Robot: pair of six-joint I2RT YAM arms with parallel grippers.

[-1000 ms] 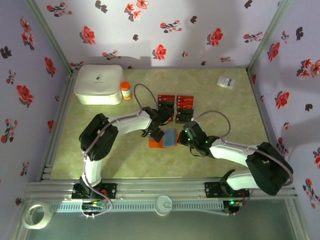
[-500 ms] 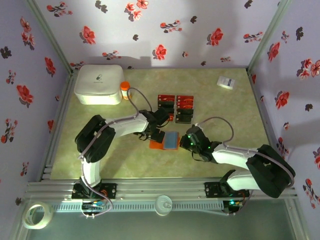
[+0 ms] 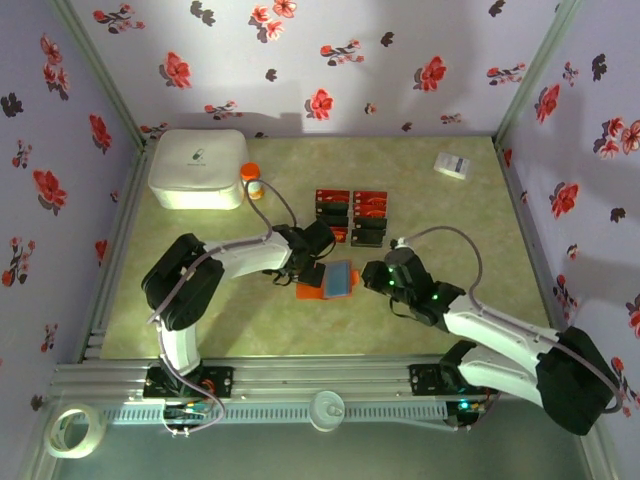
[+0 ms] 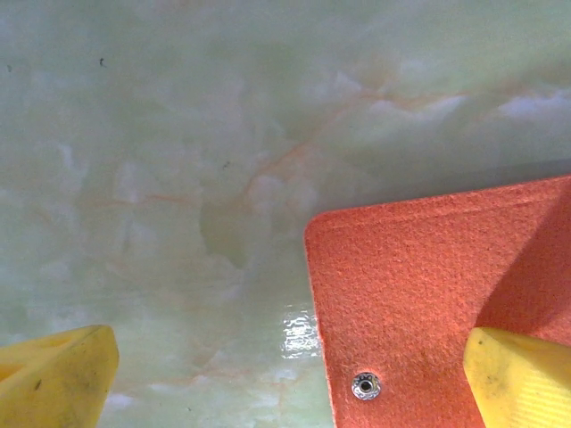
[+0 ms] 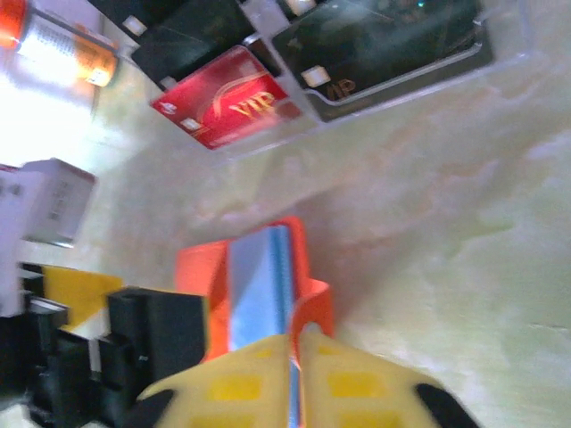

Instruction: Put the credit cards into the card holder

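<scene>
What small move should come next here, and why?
Probably lower the open left gripper to pin the card holder: one finger sits over its orange corner, while the right gripper holds nothing.

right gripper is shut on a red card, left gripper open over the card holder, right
No: the right wrist view shows the right gripper shut on nothing, not a red card. The left gripper is open over the card holder.
</scene>
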